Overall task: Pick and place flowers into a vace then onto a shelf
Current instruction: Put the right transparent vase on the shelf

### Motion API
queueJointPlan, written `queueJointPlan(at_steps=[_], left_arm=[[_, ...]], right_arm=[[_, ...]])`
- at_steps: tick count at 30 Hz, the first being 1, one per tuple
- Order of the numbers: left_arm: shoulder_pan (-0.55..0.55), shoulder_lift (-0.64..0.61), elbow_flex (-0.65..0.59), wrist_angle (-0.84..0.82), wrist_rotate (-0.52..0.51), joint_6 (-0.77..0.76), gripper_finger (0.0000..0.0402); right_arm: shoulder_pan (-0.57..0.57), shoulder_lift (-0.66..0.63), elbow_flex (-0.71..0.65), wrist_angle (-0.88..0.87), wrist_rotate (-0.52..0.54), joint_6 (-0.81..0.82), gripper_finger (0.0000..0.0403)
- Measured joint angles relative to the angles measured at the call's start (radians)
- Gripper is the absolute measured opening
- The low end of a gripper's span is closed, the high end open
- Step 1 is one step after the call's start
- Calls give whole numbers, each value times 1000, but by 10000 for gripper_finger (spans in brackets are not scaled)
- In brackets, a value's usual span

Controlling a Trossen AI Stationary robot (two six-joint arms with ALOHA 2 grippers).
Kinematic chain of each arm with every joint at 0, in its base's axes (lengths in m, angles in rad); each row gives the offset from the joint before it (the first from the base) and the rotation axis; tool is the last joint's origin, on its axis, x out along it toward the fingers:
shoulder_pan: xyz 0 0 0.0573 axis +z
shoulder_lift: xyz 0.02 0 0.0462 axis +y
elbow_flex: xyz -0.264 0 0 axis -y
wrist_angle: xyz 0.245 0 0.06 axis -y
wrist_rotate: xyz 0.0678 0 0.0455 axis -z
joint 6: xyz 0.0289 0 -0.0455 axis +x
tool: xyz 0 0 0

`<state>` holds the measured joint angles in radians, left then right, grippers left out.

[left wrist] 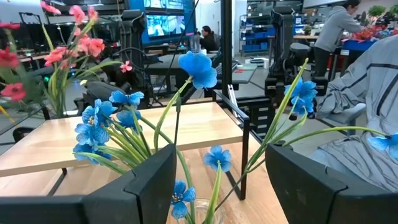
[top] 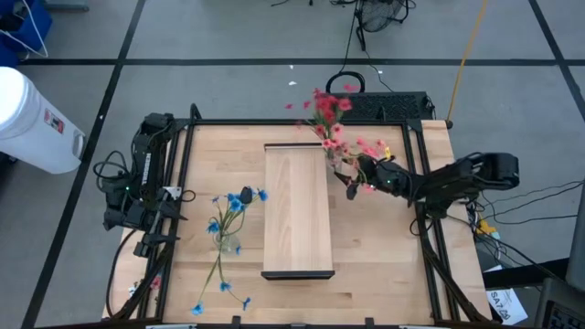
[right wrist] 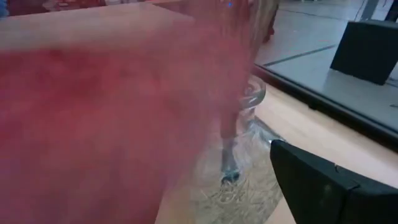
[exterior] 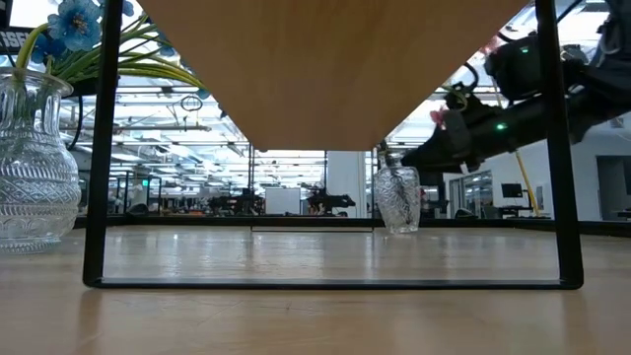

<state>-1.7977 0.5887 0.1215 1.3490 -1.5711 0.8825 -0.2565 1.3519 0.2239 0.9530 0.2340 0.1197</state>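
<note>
High view, red-pink flowers (top: 331,117) just beside right pincer (top: 355,175)

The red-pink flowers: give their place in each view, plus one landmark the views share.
High view: red-pink flowers at the table's far edge, right of the shelf, by the right gripper.
Low view: only a pink blossom by the dark arm, right of centre.
Left wrist view: upper left, beyond the blue flowers.
Right wrist view: a red blur over most of the picture.
Shared landmark: the shelf.
</note>
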Motion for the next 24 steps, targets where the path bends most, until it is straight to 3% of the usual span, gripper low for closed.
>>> queueJointPlan(at_steps=[8, 24], left_arm=[[0, 0, 0, 0, 0, 0, 250], [0, 0, 0, 0, 0, 0, 250]], right_arm=[[-6, 81, 41, 16, 23, -20, 267], [-33, 83, 38, 3, 21, -19, 267]])
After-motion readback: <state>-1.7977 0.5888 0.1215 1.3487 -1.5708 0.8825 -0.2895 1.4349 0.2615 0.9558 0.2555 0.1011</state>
